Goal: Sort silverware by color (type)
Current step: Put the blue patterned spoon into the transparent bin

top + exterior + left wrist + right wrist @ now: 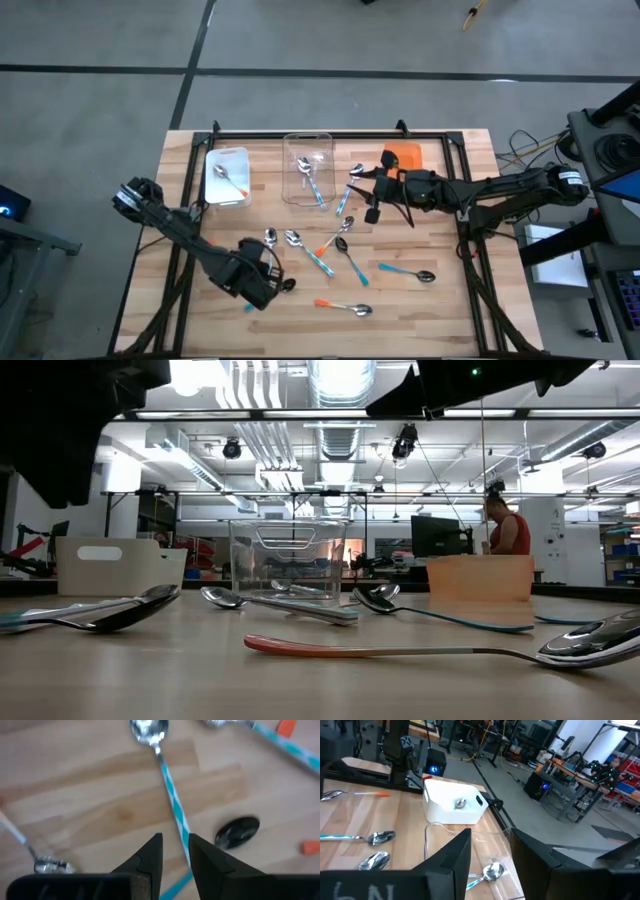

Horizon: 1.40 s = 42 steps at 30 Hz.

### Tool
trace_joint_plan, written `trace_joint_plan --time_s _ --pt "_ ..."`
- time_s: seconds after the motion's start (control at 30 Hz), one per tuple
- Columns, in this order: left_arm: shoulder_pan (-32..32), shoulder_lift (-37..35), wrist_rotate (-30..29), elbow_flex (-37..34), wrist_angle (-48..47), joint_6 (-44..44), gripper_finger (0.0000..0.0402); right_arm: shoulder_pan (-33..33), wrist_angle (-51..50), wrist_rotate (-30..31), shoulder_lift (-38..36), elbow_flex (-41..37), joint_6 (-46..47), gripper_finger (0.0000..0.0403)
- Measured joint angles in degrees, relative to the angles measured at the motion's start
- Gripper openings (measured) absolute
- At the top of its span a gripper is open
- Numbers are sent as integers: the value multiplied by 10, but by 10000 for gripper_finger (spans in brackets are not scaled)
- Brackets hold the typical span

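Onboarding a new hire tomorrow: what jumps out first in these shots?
Spoons lie scattered across the middle of the wooden table, with orange, blue or teal handles. At the far edge stand a white bin, a clear bin and an orange bin; the white and clear ones already hold spoons. The left gripper hangs low over a striped teal handle near the front, while the right gripper hovers by the clear bin.

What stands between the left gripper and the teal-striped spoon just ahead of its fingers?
Only another spoon's plain teal handle. The left gripper sits low over the table's near-left part, jaws open, with the teal-striped spoon running up from the gap between them. A dark-bowled spoon lies just beside, its handle across the path.
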Motion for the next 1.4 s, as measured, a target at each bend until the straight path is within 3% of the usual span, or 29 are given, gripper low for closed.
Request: trace_joint_plan --time_s 0.3,0.77,1.13,1.4 --pt "27 0 -64 -24 33 24 86 0 -2 0 0 -1 7 128" --pt "30 12 -86 -125 135 26 167 0 -3 0 0 -2 16 128" --pt "30 65 -106 -125 183 85 169 -2 0 0 17 -3 15 128" --pt "30 77 -105 -125 186 74 169 -7 -3 0 27 -3 15 128"
